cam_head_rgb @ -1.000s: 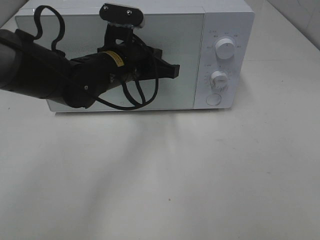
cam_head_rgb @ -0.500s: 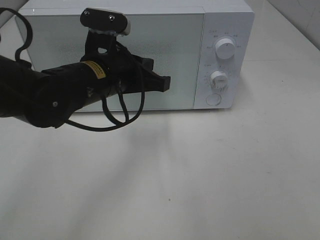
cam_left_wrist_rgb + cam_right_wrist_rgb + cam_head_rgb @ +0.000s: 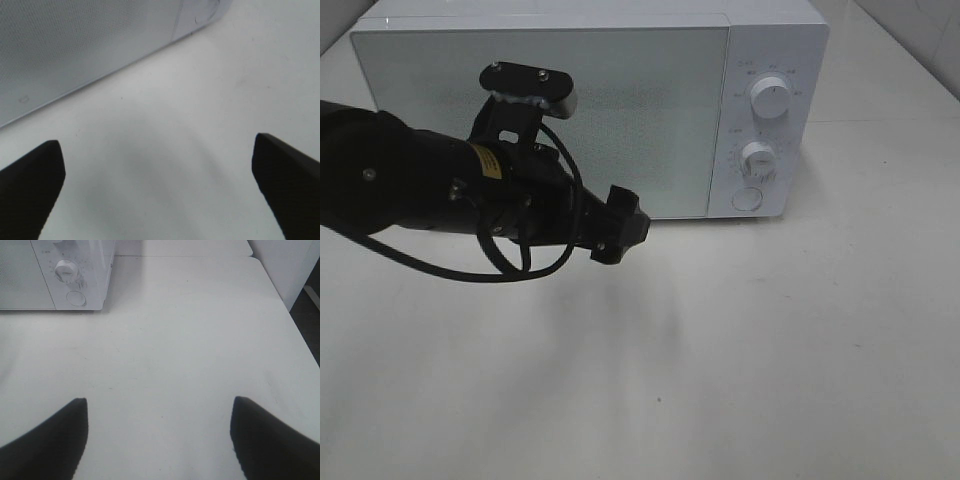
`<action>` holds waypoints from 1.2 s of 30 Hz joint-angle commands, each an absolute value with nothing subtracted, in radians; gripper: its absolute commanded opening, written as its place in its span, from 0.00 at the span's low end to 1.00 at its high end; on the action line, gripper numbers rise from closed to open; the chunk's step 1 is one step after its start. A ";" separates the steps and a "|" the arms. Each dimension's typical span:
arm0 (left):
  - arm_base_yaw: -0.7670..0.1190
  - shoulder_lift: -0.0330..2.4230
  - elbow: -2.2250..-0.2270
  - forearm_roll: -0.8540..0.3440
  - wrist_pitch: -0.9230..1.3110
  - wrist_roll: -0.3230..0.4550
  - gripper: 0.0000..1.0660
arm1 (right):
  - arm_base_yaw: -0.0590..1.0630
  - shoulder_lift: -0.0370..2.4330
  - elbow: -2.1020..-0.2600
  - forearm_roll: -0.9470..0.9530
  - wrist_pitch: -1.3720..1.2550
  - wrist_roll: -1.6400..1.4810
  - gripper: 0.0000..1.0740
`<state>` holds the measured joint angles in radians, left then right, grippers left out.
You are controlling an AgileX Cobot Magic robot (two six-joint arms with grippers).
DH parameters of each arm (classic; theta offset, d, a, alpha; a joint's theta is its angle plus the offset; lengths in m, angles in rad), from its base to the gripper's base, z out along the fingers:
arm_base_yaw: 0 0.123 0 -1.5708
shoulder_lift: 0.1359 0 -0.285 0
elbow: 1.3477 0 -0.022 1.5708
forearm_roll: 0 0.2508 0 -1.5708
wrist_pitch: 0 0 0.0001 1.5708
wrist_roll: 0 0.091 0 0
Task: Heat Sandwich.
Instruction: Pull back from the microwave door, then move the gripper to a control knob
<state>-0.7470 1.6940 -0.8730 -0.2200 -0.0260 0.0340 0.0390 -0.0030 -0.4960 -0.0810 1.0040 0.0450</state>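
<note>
- The sandwich shows in none of the three views, so where it lies cannot be told.
- The white box-shaped microwave oven [image 3: 770, 30] stands at the far side of the white matte table [image 3: 770, 350]. Its wide, frosted pale-grey glass door [image 3: 640, 90] is shut flush with the front.
- On the control panel to the right of that door are a round white upper knob [image 3: 771, 98] and a smaller round white lower knob [image 3: 757, 158] beneath it. A round white push button [image 3: 747, 199] sits at the bottom.
- The thick black left arm [image 3: 400, 185] reaches in from the left across the lower part of the microwave oven's door. It carries a small yellow label [image 3: 485, 163] on its side and a black-and-silver wrist camera housing [image 3: 528, 85] on top.
- The left gripper [image 3: 618, 228] hangs in front of the lower edge of the microwave oven's door, near it but apart, above the table. Its black fingers [image 3: 30, 192] stand wide apart in the wrist view. Only table surface shows between them, and they hold nothing.
- The right gripper [image 3: 157, 440] is outside the high view. Its wrist view places it well away from the microwave oven, out in front and to the right of the control panel, over the table. Its dark fingers [image 3: 270, 440] are spread wide, with nothing between them.
</note>
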 commanded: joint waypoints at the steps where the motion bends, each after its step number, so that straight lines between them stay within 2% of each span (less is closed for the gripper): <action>1: -0.748 1.637 -0.872 -0.187 0.186 0.060 0.93 | 0.035 -0.032 -0.495 -0.082 0.997 0.035 0.70; 10: -0.704 1.512 -0.892 -0.155 0.488 0.059 0.92 | 0.035 -0.032 -0.495 -0.082 0.997 0.035 0.70; 13: -0.605 1.452 -0.901 -0.155 0.593 0.044 0.92 | 0.035 -0.032 -0.495 -0.082 0.997 0.035 0.70; 14: -0.605 1.452 -0.901 -0.155 0.593 0.044 0.92 | 0.035 -0.032 -0.495 -0.082 0.997 0.035 0.70; 17: -0.479 1.384 -0.901 -0.155 0.676 0.042 0.92 | 0.035 -0.032 -0.495 -0.082 0.997 0.035 0.70; 18: -0.479 1.384 -0.901 -0.155 0.676 0.042 0.92 | 0.035 -0.032 -0.495 -0.082 0.997 0.035 0.70; 19: -0.407 1.346 -0.901 -0.155 0.720 0.042 0.92 | 0.035 -0.032 -0.495 -0.082 0.997 0.035 0.70; 22: -0.313 1.296 -0.901 -0.155 0.777 0.042 0.92 | 0.035 -0.032 -0.495 -0.082 0.997 0.035 0.70; 23: -0.313 1.296 -0.901 -0.155 0.777 0.042 0.92 | 0.035 -0.032 -0.495 -0.082 0.997 0.035 0.70; 24: -0.245 1.255 -0.901 -0.150 0.815 0.043 0.92 | 0.035 -0.032 -0.495 -0.082 0.997 0.035 0.70; 26: -0.183 1.216 -0.901 -0.142 0.852 0.043 0.92 | 0.035 -0.032 -0.495 -0.082 0.997 0.035 0.70; 28: -0.161 1.201 -0.901 -0.137 0.868 0.043 0.92 | 0.035 -0.032 -0.495 -0.082 0.997 0.035 0.70; 29: -0.112 1.162 -0.901 -0.119 0.913 0.043 0.92 | 0.035 -0.032 -0.495 -0.082 0.997 0.035 0.70; 32: -0.043 1.095 -0.895 -0.088 1.008 0.043 0.92 | 0.035 -0.032 -0.495 -0.082 0.997 0.035 0.70; 36: -0.001 1.004 -0.850 -0.074 1.057 0.043 0.92 | 0.035 -0.032 -0.495 -0.082 0.997 0.035 0.70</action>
